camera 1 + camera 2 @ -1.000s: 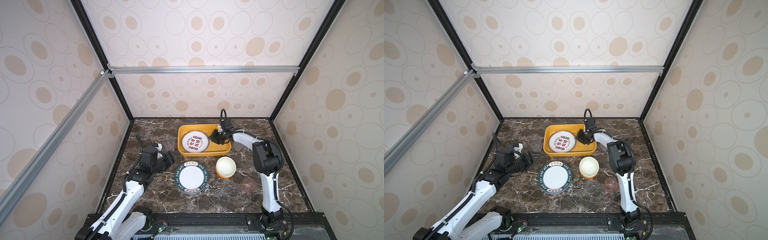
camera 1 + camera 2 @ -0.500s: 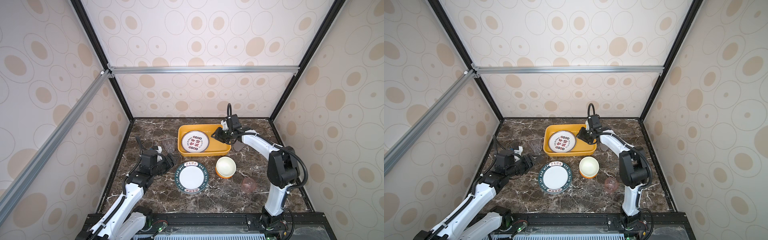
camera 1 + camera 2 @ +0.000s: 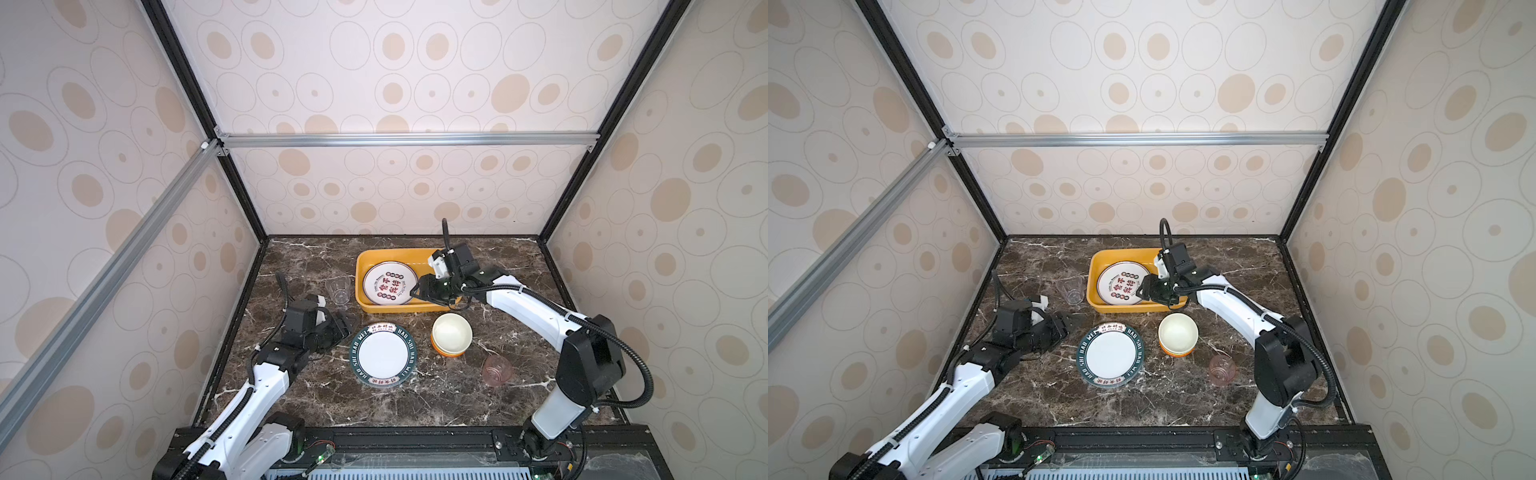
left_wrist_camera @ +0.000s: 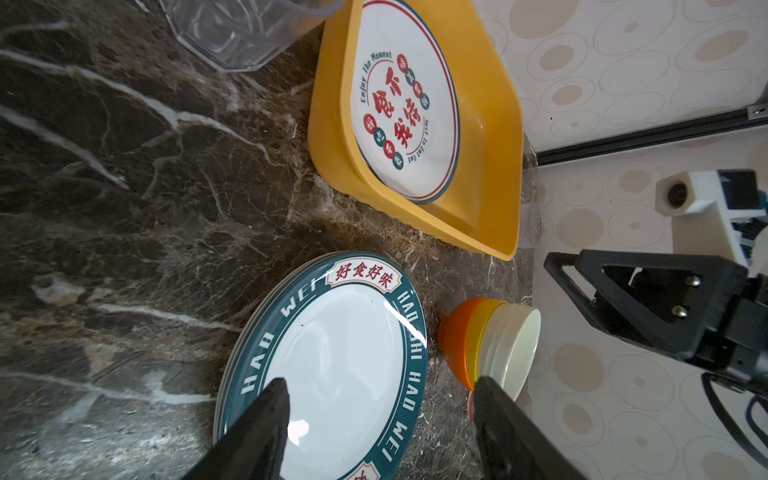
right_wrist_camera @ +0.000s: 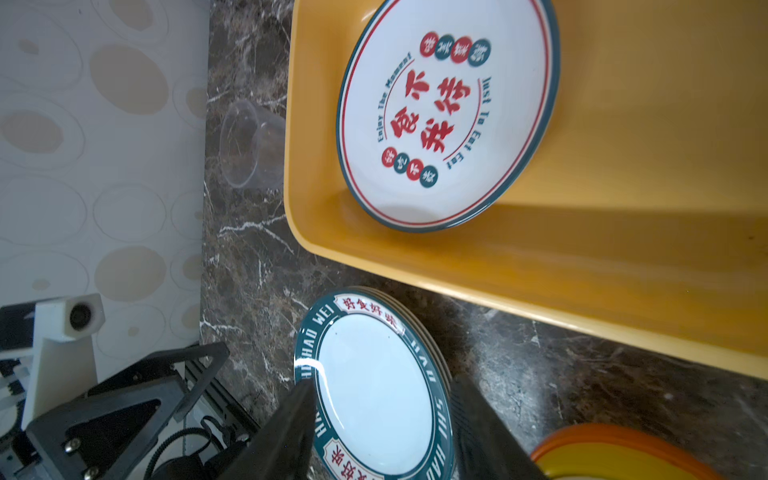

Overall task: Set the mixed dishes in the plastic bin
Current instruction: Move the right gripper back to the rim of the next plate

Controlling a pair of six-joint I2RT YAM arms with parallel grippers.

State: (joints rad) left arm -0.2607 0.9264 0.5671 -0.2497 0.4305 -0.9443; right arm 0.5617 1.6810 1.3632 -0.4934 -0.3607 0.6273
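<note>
The left gripper [image 3: 345, 323] sits low to the left of the plastic bin [image 3: 399, 254] and nearer the table's front edge, jaws spread wide with nothing between them. A clear cup [image 3: 338, 291] stands upright just beside the bin's left wall. The yellow-orange bin lies towards the back of the table; its left half holds a white plate [image 3: 390, 283] lying flat, printed with large red Chinese characters, small red and teal dots, and the lines "Enjoy The Moment" and "Just To Eat Eat". The bin's right half is bare. In front of the bin, close to its near wall, lies a banded plate [image 3: 383, 354]: its teal ring reads "HAO SHI HAO WEI" and cream labels carry the red characters 好食好味. More rims show beneath it in the left wrist view. The right gripper [image 3: 420, 291] hangs over the bin's near right corner, jaws parted and holding nothing. Nested bowls [image 3: 451, 334], cream inside and orange outside, stand in front of that corner. A pink cup [image 3: 496, 370] stands further forward and to the right.

The table [image 3: 478, 399] is dark brown marble with white veins. Walls [image 3: 395, 83] papered in beige ovals close it in, with black posts and an aluminium bar [image 3: 407, 140] above
</note>
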